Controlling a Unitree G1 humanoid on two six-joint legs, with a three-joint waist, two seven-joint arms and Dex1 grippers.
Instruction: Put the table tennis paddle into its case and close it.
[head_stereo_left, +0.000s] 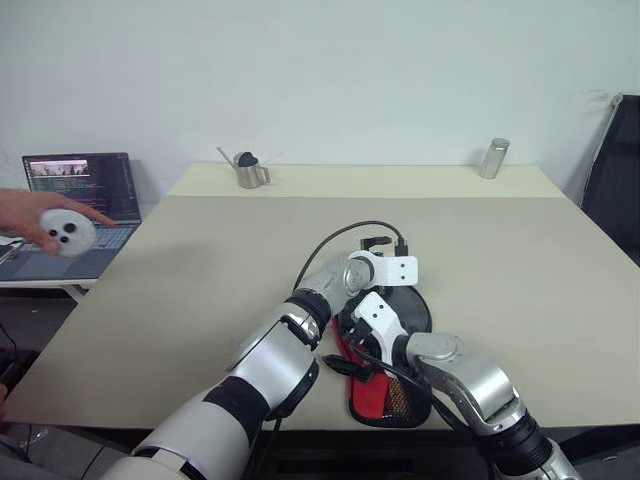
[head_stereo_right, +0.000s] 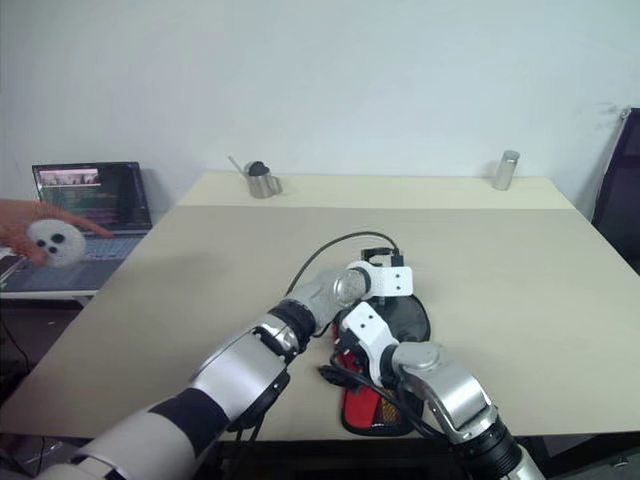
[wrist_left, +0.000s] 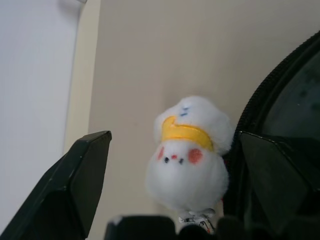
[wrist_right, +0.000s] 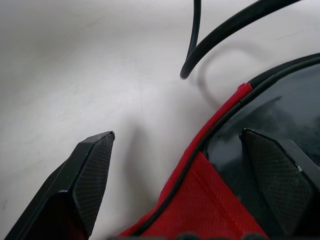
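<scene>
Black-and-red case (head_stereo_left: 385, 395) lying flat near the table's (head_stereo_left: 520, 270) front edge, at about 6 o'clock on its top, red end toward the robot. Paddle not told apart from the case under the two wrists; presumably already inside. White pompom charm (wrist_left: 187, 152) hanging at the zipper edge, between the spread fingers of the left gripper (wrist_left: 172, 170), touched by neither. Left gripper released, grasping nothing, poised over the case's far black end. Right gripper (wrist_right: 192, 175) likewise wide open and empty, one finger over the bare table, the other over the case's black and red fabric, astride its seam.

Judged step: closing the case. Next move seemingly calls for pinching the charm or zipper pull and drawing it round the edge while the other gripper pins the fabric.

Farther out: metal cup (head_stereo_left: 250, 172) at 11 o'clock, steel cylinder (head_stereo_left: 493, 158) at 1 o'clock, both well apart. Laptop (head_stereo_left: 85, 205) beyond the table at 9 o'clock, a person's hand (head_stereo_left: 30, 215) holding a white round device (head_stereo_left: 67, 233). Black cable (head_stereo_left: 340, 245) arching over the left wrist, possibly snagging.
</scene>
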